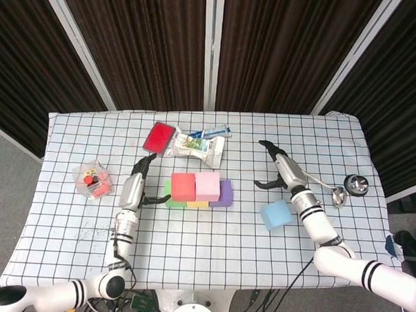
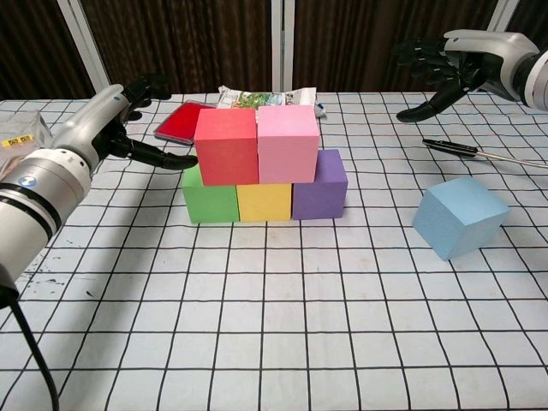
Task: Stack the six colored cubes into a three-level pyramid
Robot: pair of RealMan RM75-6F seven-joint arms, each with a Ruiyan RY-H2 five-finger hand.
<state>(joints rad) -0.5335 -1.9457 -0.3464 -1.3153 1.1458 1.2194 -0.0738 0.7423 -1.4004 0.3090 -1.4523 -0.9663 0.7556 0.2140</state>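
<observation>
Pyramid, part built: bottom row of green cube (image 2: 209, 198), yellow cube (image 2: 264, 202) and purple cube (image 2: 320, 186), touching side by side on the checked tabletop (image 2: 274, 325). Second row: red cube (image 2: 226, 146) and pink cube (image 2: 288, 143), touching, resting on the bottom row.

Blue cube (image 2: 459, 217): the one piece not yet placed. Sits alone on the tabletop, well to the right of the stack, turned at an angle to the grid lines.
Handling, judged: looks like light foam with matte faces, likely slightly soft and not slippery. Best taken across two opposite side faces near mid-height, leaving the underside clear for setting down on top of the red and pink pair. Too hard a push could shift the light stack.

Left hand (image 2: 116, 120): fingers spread, holding nothing, just beside the red cube.
Right hand (image 2: 445, 64): fingers spread wide, holding nothing, raised behind the blue cube.

Also present: red tray (image 1: 160, 136), snack packets (image 1: 198, 144), ladle (image 1: 324, 185), small bag of bits (image 1: 91, 179).
</observation>
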